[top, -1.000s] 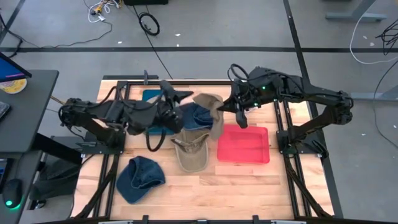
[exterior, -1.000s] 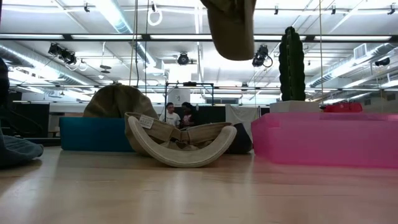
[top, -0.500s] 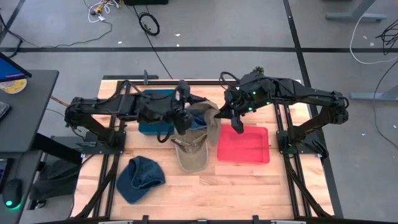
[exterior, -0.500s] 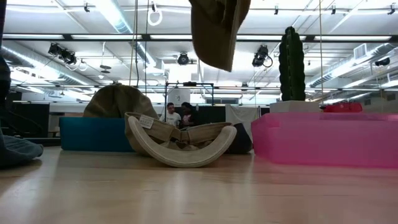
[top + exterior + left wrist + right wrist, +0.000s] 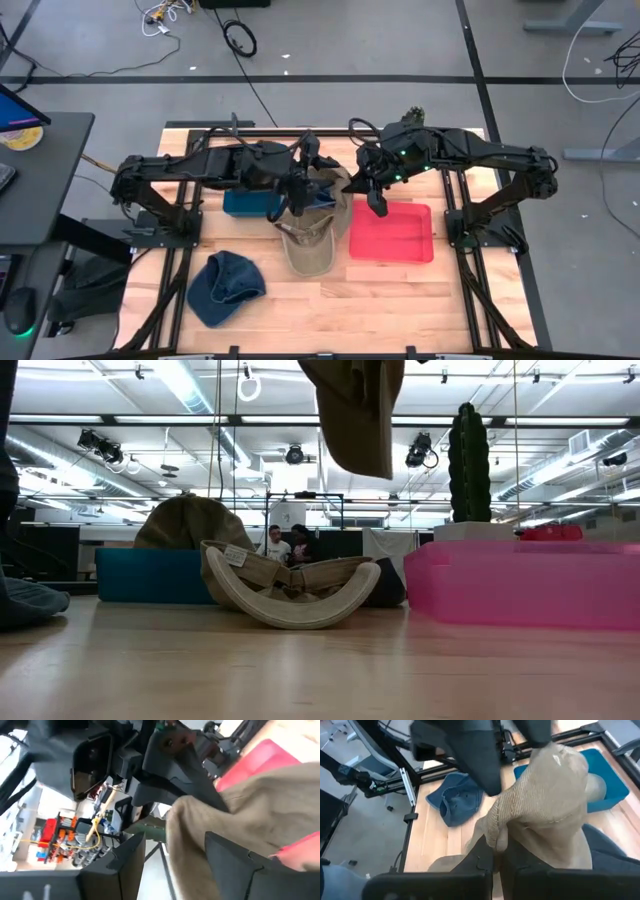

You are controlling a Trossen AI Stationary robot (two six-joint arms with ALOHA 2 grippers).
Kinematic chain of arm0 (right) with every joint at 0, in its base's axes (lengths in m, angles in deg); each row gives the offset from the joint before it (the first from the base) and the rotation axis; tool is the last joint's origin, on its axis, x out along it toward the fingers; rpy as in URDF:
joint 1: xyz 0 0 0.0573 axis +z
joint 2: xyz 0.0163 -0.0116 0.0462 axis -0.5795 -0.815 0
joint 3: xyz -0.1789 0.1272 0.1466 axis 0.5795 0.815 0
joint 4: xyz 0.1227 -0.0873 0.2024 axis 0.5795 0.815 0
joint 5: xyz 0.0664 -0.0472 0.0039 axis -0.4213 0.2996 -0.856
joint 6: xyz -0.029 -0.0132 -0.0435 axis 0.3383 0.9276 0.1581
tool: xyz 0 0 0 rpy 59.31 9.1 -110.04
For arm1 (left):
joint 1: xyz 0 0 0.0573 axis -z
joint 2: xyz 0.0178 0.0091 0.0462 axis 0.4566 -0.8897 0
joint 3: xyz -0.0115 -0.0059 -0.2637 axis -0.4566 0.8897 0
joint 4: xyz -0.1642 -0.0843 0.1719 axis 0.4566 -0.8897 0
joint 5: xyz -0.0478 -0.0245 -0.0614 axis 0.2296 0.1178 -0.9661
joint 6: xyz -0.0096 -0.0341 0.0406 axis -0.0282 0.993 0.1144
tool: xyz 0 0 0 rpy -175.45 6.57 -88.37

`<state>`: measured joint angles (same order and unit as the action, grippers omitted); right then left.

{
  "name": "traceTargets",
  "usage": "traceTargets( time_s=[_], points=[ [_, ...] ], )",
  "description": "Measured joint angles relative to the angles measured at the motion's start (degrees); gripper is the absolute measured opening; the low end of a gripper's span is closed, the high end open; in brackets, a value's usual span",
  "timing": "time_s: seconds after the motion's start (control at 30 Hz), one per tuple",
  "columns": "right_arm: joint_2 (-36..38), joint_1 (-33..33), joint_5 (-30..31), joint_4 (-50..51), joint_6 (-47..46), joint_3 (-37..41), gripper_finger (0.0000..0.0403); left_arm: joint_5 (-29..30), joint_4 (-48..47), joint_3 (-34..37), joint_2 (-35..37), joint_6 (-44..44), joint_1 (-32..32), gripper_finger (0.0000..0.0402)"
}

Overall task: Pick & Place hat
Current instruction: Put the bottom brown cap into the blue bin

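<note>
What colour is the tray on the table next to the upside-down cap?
The tray is pink-red, clearest in the high view, beside the khaki cap.

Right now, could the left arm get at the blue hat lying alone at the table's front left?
Probably yes: the blue hat lies uncovered on bare wood, though the left gripper is busy beside the lifted tan hat.

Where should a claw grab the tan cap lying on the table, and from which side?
Grip the tan cap by its raised rim, coming straight down, one finger inside, one outside. It lies open side up like a bowl, so the rim stands clear of the table. The right claw already holds another hat.
</note>
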<state>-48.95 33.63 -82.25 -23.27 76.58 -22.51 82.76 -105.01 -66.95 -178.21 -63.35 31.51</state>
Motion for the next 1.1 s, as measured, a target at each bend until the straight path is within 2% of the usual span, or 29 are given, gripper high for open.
traceTargets(
  time_s=[0.17,0.33,0.43,0.57,0.73,0.8,0.9,1.1],
  points=[
    [-0.7,0.4,-0.1,-0.8,-0.6,0.0,0.0006,-3.7,-1.7,-0.1,-0.9,-1.5,-1.2,0.0209],
    [-0.8,0.4,0.0,-0.8,-0.8,0.0,0.0006,-4.4,-4.0,0.1,-2.0,-1.8,-1.7,0.0205],
    [-0.8,0.4,0.1,-0.8,-1.3,0.0,0.0005,-4.5,-3.8,0.0,-2.3,-2.1,-1.7,0.0189],
    [-1.1,0.4,0.1,-0.4,-1.3,0.0,0.0005,-4.5,-3.8,0.0,-2.9,-4.4,-1.7,0.0137],
    [-1.7,0.4,0.1,0.1,-1.0,0.0,0.0005,-4.5,-3.7,0.0,-3.0,-7.4,-1.7,0.0033],
    [-1.9,0.4,0.2,0.3,-0.9,0.0,0.0005,-3.3,-3.7,0.0,-3.0,-7.6,-1.7,0.0012],
    [-1.9,0.3,0.6,-0.2,-0.4,0.0,0.0014,1.6,-3.2,0.0,-3.0,-6.6,-1.6,0.0008],
    [-0.5,0.4,-0.2,-0.4,1.1,0.0,0.0099,9.1,-3.5,0.0,-2.9,-1.2,-1.7,0.0004]
  ],
)
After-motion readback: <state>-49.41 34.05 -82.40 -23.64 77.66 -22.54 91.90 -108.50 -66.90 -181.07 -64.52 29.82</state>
